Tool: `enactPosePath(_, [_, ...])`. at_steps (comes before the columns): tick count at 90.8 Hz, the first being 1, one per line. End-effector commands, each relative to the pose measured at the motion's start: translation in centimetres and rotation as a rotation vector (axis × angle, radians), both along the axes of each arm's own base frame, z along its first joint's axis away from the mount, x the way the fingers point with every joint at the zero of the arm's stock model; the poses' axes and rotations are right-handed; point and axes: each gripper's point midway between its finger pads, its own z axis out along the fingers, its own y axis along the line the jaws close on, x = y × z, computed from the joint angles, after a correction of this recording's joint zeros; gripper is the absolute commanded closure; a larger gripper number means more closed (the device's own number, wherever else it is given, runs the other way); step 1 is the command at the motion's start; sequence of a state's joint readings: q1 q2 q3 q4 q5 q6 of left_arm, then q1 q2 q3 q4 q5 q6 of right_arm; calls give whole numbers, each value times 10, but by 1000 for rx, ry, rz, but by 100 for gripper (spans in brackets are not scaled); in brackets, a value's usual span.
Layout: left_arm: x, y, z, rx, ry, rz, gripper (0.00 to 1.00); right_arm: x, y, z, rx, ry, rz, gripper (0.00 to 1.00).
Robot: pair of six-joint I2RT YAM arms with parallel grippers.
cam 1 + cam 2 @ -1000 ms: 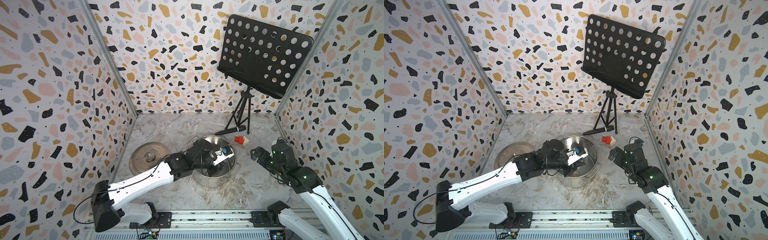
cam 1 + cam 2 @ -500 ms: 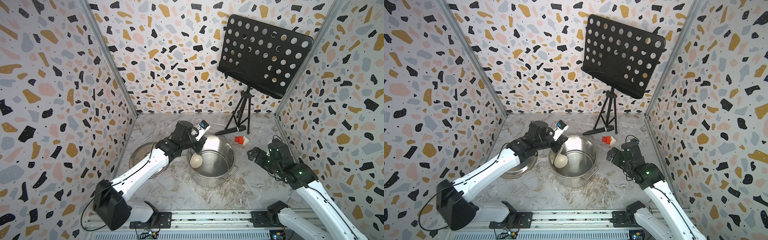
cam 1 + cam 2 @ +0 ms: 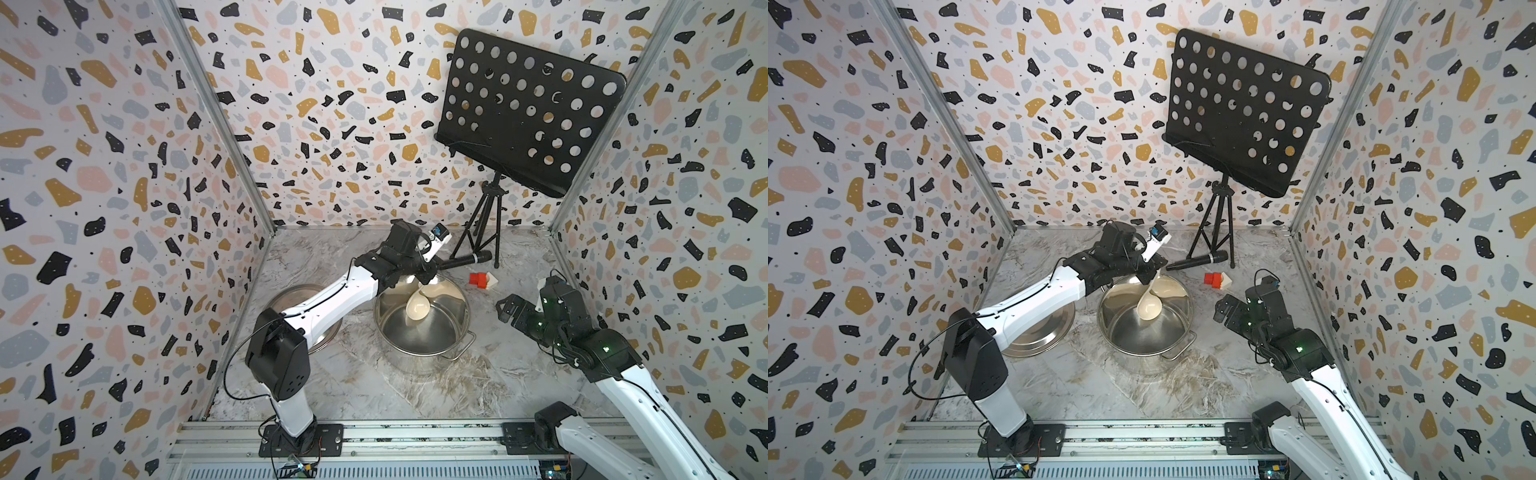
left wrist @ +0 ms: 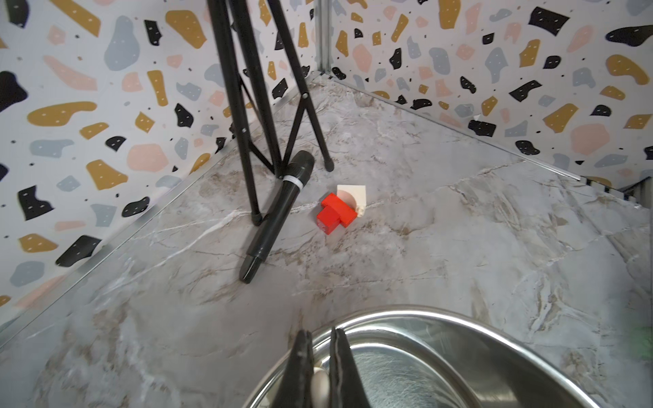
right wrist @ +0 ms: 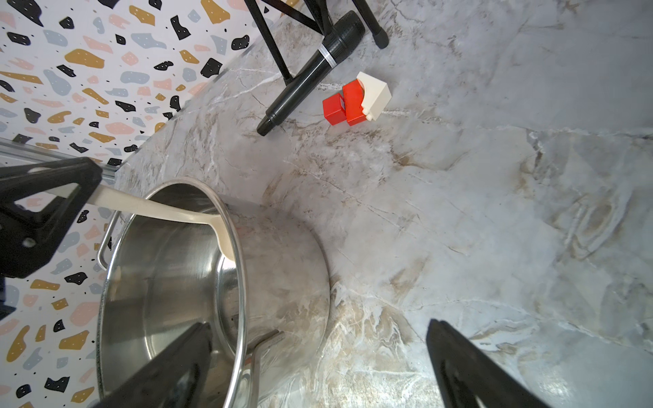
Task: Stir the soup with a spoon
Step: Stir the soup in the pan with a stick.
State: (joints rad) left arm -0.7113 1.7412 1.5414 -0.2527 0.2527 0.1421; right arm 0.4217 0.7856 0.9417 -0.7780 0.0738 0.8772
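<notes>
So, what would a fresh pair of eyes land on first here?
The steel pot mid-table, with the cream spoon hanging bowl-down inside it from the shut left gripper at the pot's far rim. Next, the black perforated music stand on its tripod in the far right corner, a microphone lying at its feet. The right gripper hangs open beside the pot.

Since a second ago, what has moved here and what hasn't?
The left gripper, shut on the spoon, swung from the near side of the pot round its left to the far rim, sweeping the spoon's bowl around inside. Nothing was grabbed or released. The open right gripper, lid, microphone and blocks stayed put.
</notes>
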Motion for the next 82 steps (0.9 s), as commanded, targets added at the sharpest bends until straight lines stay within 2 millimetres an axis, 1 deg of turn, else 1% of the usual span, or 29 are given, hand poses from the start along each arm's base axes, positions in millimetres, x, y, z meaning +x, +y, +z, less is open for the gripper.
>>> enactPosePath(1, [-26,-34,37,-82,-66,-91,100,-2,-8,8,-21,-25,-21,0])
enactPosePath(10, [-59,-49,32,-73,-56,-157,100,-2,-9,8,-20,-25,-30,0])
enactPosePath(11, [-63,-49,34,-75,-58,-163,100,-2,-10,7,-20,-25,-31,0])
enactPosePath(13, [-71,-53,30,-68,-50,-178,100,-2,-10,7,-20,-24,-32,0])
enactPosePath(16, [-83,-54,32,-70,-51,-199,100,-2,-10,7,-22,-23,-34,0])
enactPosePath(17, [-88,-56,25,-60,-39,-208,100,-2,-10,7,-22,-24,-34,0])
enactPosePath(20, [-99,-58,24,-57,-36,-228,100,-2,-10,7,-23,-25,-35,0])
enactPosePath(28, [-127,-58,21,-43,-31,-270,100,-3,-11,6,-24,-25,-38,0])
enactPosePath(33, [-141,-56,19,-36,-28,-285,100,-3,-12,6,-24,-28,-40,0])
enactPosePath(37, [-151,-53,20,-41,-22,-291,100,-4,-13,5,-23,-27,-44,0])
enactPosePath(47, [-170,-44,14,-44,4,-301,100,-7,-14,0,-16,-20,-57,0])
enactPosePath(56, [-179,-30,2,-26,26,-291,100,-8,-14,-5,-11,-9,-57,0])
enactPosePath(61, [-178,-18,-5,-4,21,-259,100,-8,-13,-6,-11,-5,-55,0])
enactPosePath(65, [-176,-7,-5,7,9,-235,100,-8,-13,-7,-12,-2,-55,0])
enactPosePath(71, [-168,12,-11,19,23,-187,100,-7,-13,-7,-13,0,-56,0])
enactPosePath(79, [-153,36,-11,10,30,-110,100,-6,-12,-6,-13,1,-55,0])
enactPosePath(82, [-148,45,-8,9,24,-85,100,-6,-12,-6,-14,2,-54,0])
